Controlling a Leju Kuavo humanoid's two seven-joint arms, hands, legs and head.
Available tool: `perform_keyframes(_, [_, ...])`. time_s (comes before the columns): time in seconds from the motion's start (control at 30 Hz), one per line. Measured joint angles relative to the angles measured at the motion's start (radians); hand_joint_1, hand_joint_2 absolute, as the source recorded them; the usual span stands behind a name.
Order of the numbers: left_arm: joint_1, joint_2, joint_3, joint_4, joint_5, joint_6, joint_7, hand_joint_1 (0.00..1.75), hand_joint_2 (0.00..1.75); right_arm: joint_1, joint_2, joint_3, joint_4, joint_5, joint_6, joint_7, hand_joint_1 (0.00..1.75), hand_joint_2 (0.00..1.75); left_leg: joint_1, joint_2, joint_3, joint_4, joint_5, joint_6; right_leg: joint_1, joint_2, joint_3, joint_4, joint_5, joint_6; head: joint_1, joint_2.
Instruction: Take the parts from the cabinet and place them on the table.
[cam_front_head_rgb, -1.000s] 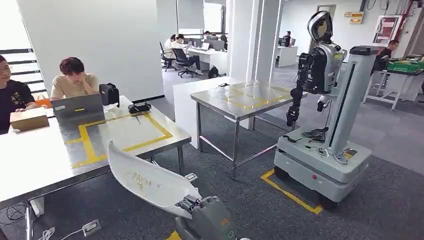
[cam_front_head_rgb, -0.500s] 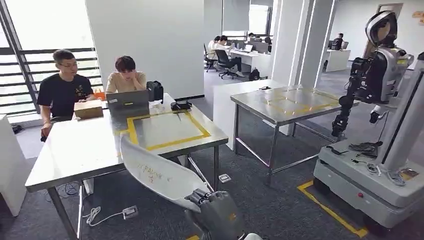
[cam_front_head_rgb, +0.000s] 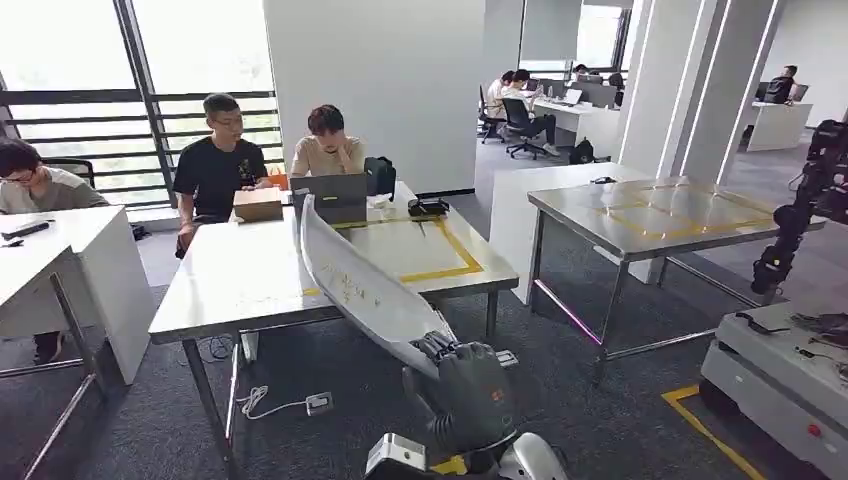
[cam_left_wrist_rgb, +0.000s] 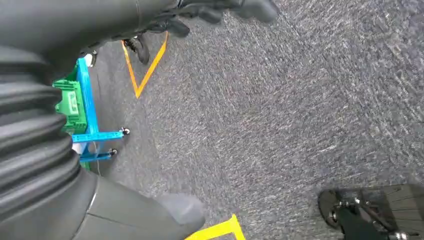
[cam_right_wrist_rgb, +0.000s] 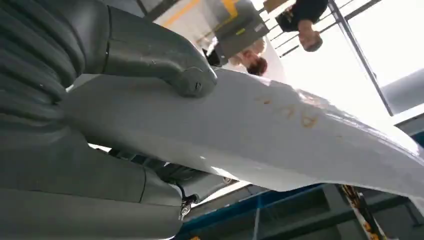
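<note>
Head view has swung round since a second ago, the steel table (cam_front_head_rgb: 250, 290) now dead ahead, so placing looks near; left hand (cam_left_wrist_rgb: 220, 10) hangs over carpet, fingers curled on nothing; right hand (cam_right_wrist_rgb: 150, 100) clamps the white panel (cam_right_wrist_rgb: 280, 135)

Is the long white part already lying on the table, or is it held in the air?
In the air: the right hand grips one end of the white part, which slants above the table.
</note>
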Motion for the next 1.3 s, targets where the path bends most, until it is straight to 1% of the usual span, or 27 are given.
perform_keyframes(0.07, [0.000,0.000,0.000,0.000,-0.001,0.000,0.000,0.00,1.75,-0.011,0.000,-0.025,0.000,-0.008,-0.005,0.006,1.75,1.75,0.005,-0.004,0.001,-0.009,0.007,0.014,-0.003,0.009,-0.002,0.003,-0.003,0.010,0.000,0.000])
perform_keyframes(0.1, [-0.002,0.000,0.000,0.000,-0.003,0.000,0.000,0.00,1.75,-0.020,-0.001,-0.042,0.000,-0.010,-0.005,0.006,1.75,1.75,0.008,-0.006,0.000,-0.010,0.010,0.019,-0.009,0.054,-0.010,0.023,-0.020,0.018,0.000,0.000])
perform_keyframes(0.13, [-0.006,0.000,0.000,0.000,-0.005,0.000,0.000,0.00,1.75,-0.031,-0.005,-0.058,0.000,-0.012,-0.005,0.007,1.75,1.75,0.009,-0.007,-0.003,-0.010,0.011,0.025,-0.010,0.082,-0.033,0.075,-0.054,0.023,0.002,0.000])
perform_keyframes(0.2, [-0.012,-0.002,0.000,0.000,-0.015,-0.002,-0.001,0.00,1.75,-0.048,-0.018,-0.088,0.000,-0.019,-0.003,0.018,1.75,1.75,0.008,-0.014,-0.009,-0.010,0.014,0.031,-0.011,0.097,-0.115,0.247,-0.133,0.030,0.003,0.000])
perform_keyframes(0.23, [-0.013,-0.003,0.000,0.000,-0.016,-0.003,-0.001,0.00,1.75,-0.051,-0.024,-0.101,0.001,-0.025,0.000,0.023,1.75,1.75,0.008,-0.020,-0.011,-0.010,0.016,0.032,-0.011,0.098,-0.146,0.311,-0.150,0.031,0.003,0.000])
perform_keyframes(0.27, [-0.012,-0.003,0.000,0.000,-0.018,-0.003,-0.001,0.00,1.75,-0.053,-0.029,-0.113,0.002,-0.030,0.005,0.023,1.75,1.75,0.008,-0.024,-0.012,-0.010,0.017,0.032,-0.011,0.098,-0.155,0.325,-0.142,0.029,0.003,0.000])
perform_keyframes(0.33, [-0.012,-0.003,0.000,0.000,-0.020,-0.004,0.001,0.00,1.75,-0.063,-0.036,-0.130,0.002,-0.034,0.010,0.024,1.75,1.75,0.008,-0.034,-0.013,-0.009,0.021,0.028,-0.011,0.098,-0.100,0.214,-0.070,0.023,0.003,0.000])
perform_keyframes(0.4, [-0.016,-0.005,0.000,0.000,-0.023,-0.004,0.004,0.00,1.75,-0.080,-0.041,-0.148,0.002,-0.034,0.010,0.024,1.75,1.75,0.008,-0.040,-0.013,-0.009,0.024,0.023,-0.011,0.109,-0.001,0.022,0.004,0.012,0.003,0.000])
perform_keyframes(0.47, [-0.020,-0.005,0.000,0.000,-0.025,-0.004,0.008,0.00,1.75,-0.087,-0.041,-0.165,0.001,-0.032,0.008,0.024,1.75,1.75,0.003,-0.045,-0.019,-0.009,0.029,0.011,-0.004,0.108,0.003,-0.005,-0.002,0.008,0.003,0.000])
perform_keyframes(0.5, [-0.020,-0.005,0.000,0.000,-0.026,-0.003,0.008,0.00,1.75,-0.086,-0.041,-0.171,0.002,-0.031,0.006,0.026,1.75,1.75,0.001,-0.044,-0.020,-0.007,0.020,0.027,-0.006,0.107,0.002,-0.009,0.002,0.017,0.002,0.000])
perform_keyframes(0.53, [-0.020,-0.005,0.000,0.000,-0.026,-0.003,0.008,0.00,1.75,-0.084,-0.042,-0.178,0.002,-0.027,0.006,0.026,1.75,1.75,0.001,-0.043,-0.021,-0.009,0.024,0.033,-0.004,0.108,0.001,-0.009,0.003,0.012,0.002,0.000])
perform_keyframes(0.57, [-0.020,-0.005,0.000,0.000,-0.027,-0.003,0.007,0.00,1.75,-0.085,-0.042,-0.183,0.002,-0.024,0.006,0.025,1.75,1.75,-0.001,-0.043,-0.030,-0.007,0.024,0.030,-0.010,0.107,0.001,-0.012,0.007,0.014,0.002,0.000])
perform_keyframes(0.67, [-0.025,-0.003,0.000,0.000,-0.027,-0.003,0.001,0.00,1.75,-0.088,-0.041,-0.193,0.001,-0.017,0.006,0.019,1.75,1.75,-0.007,-0.041,-0.014,-0.040,0.033,0.045,-0.012,0.107,0.009,-0.032,0.014,0.016,0.001,0.000])
perform_keyframes(0.7, [-0.025,-0.004,0.000,0.000,-0.027,-0.003,0.000,0.00,1.75,-0.087,-0.042,-0.199,0.000,-0.016,0.006,0.019,1.75,1.75,0.010,-0.040,0.019,-0.085,0.058,0.048,-0.007,0.108,0.017,-0.033,0.018,0.015,0.001,0.000])
perform_keyframes(0.73, [-0.025,-0.005,0.000,0.000,-0.028,-0.003,-0.002,0.00,1.75,-0.088,-0.042,-0.203,0.000,-0.014,0.006,0.019,1.75,1.75,0.010,-0.038,0.034,-0.107,0.070,0.038,-0.007,0.108,0.012,-0.022,0.009,0.020,0.002,0.000])
perform_keyframes(0.77, [-0.025,-0.004,0.000,-0.001,-0.029,-0.002,-0.002,0.00,1.75,-0.091,-0.042,-0.207,0.000,-0.013,0.006,0.017,1.75,1.75,0.013,-0.036,0.039,-0.118,0.077,0.037,-0.009,0.108,-0.009,0.021,-0.026,0.025,0.002,0.000])
perform_keyframes(0.83, [-0.027,-0.004,0.000,-0.001,-0.029,-0.002,-0.005,0.00,1.75,-0.088,-0.045,-0.210,0.001,-0.011,0.006,0.017,1.75,1.75,0.021,-0.035,0.036,-0.117,0.077,0.029,-0.020,0.108,-0.087,0.173,-0.102,0.039,0.002,0.000])
perform_keyframes(0.87, [-0.027,-0.005,0.000,-0.001,-0.029,-0.001,-0.005,0.00,1.75,-0.081,-0.047,-0.210,0.001,-0.010,0.007,0.018,1.75,1.75,0.026,-0.036,0.033,-0.113,0.075,0.022,-0.027,0.108,-0.119,0.234,-0.119,0.048,0.003,0.000])
perform_keyframes(0.9, [-0.026,-0.005,0.000,0.000,-0.029,-0.001,-0.005,0.00,1.75,-0.077,-0.048,-0.211,0.001,-0.010,0.007,0.018,1.75,1.75,0.032,-0.036,0.031,-0.108,0.072,0.015,-0.035,0.108,-0.128,0.243,-0.109,0.055,0.003,0.000])
perform_keyframes(0.93, [-0.024,-0.007,0.000,0.000,-0.029,-0.002,-0.005,0.00,1.75,-0.075,-0.048,-0.211,0.001,-0.009,0.007,0.017,1.75,1.75,0.041,-0.037,0.027,-0.100,0.067,0.003,-0.045,0.107,-0.111,0.202,-0.074,0.066,0.003,0.000])
perform_keyframes(1.0, [-0.025,-0.010,0.000,0.000,-0.030,-0.001,-0.005,0.00,1.75,-0.076,-0.049,-0.214,0.001,-0.009,0.007,0.017,1.75,1.75,0.063,-0.039,0.016,-0.067,0.051,-0.022,-0.066,0.107,-0.026,0.035,0.012,0.094,0.003,0.000])
perform_keyframes(1.03, [-0.026,-0.006,0.000,-0.001,-0.030,-0.001,-0.005,0.00,1.75,-0.073,-0.050,-0.214,0.002,-0.008,0.007,0.017,1.75,1.75,0.066,-0.039,0.005,-0.042,0.038,-0.041,-0.070,0.108,-0.011,-0.005,0.011,0.110,0.003,0.000])
perform_keyframes(1.07, [-0.028,0.003,0.000,-0.005,-0.030,0.000,-0.005,0.00,1.75,-0.072,-0.050,-0.213,0.001,-0.008,0.009,0.016,1.75,1.75,0.061,-0.041,-0.004,-0.026,0.029,-0.057,-0.061,0.121,-0.024,0.007,0.008,0.093,0.005,0.000])
perform_keyframes(1.1, [-0.028,-0.005,0.000,-0.004,-0.030,0.000,-0.005,0.00,1.75,-0.071,-0.050,-0.214,0.000,-0.008,0.008,0.017,1.75,1.75,0.060,-0.046,-0.007,-0.029,0.027,-0.062,-0.062,0.120,-0.032,0.028,0.001,0.053,-0.001,0.000])
perform_keyframes(1.2, [-0.024,-0.004,0.000,-0.004,-0.030,0.000,-0.004,0.00,1.75,-0.068,-0.050,-0.220,0.000,-0.008,0.008,0.016,1.75,1.75,0.067,-0.046,-0.005,-0.042,0.029,-0.077,-0.058,0.118,-0.038,0.036,-0.003,0.020,-0.005,0.000])
perform_keyframes(1.23, [-0.025,-0.005,0.000,-0.003,-0.030,0.000,-0.004,0.00,1.75,-0.067,-0.049,-0.221,-0.001,-0.008,0.008,0.018,1.75,1.75,0.066,-0.032,-0.007,-0.025,0.019,-0.073,-0.056,0.117,-0.035,0.033,-0.003,0.012,-0.008,0.000])
perform_keyframes(1.3, [-0.027,-0.005,0.000,-0.003,-0.030,0.000,-0.004,0.00,1.75,-0.067,-0.049,-0.225,-0.002,-0.005,0.008,0.016,1.75,1.75,0.053,-0.016,-0.071,0.107,-0.054,-0.058,-0.047,0.113,-0.030,0.031,-0.005,0.001,-0.009,0.000])
